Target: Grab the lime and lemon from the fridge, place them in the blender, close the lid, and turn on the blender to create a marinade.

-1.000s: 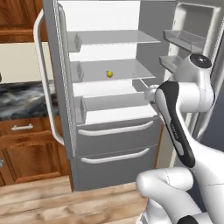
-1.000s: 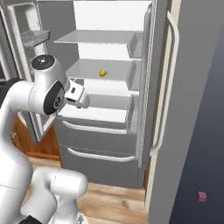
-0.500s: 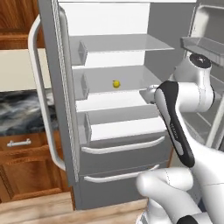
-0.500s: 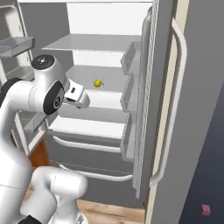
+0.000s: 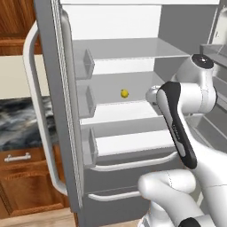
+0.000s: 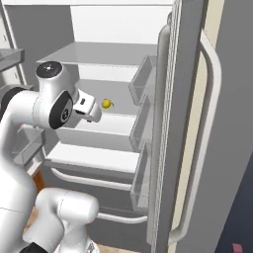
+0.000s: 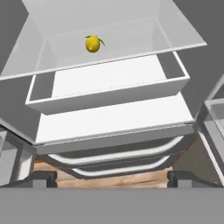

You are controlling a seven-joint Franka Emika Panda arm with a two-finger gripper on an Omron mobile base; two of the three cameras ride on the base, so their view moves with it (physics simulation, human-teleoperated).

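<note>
Gripper (image 7: 112,178) at bottom of hand view, jaws apart, empty. Beyond, fridge (image 7: 109,94) open; lemon (image 7: 92,43) on middle shelf, upper left. Judged light, firm, smooth-skinned, prone to roll: grip across its widest middle.

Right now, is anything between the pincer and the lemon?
No. In the hand view only open air and bare shelf separate the open pincer from the lemon.

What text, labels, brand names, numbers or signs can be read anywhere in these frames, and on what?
None: no readable text in any view.
The fridge, its shelves and door bins, carries no lettering or badge.
The lemon bears no sticker.
The wooden cabinet and the robot's white arm show no markings.
</note>
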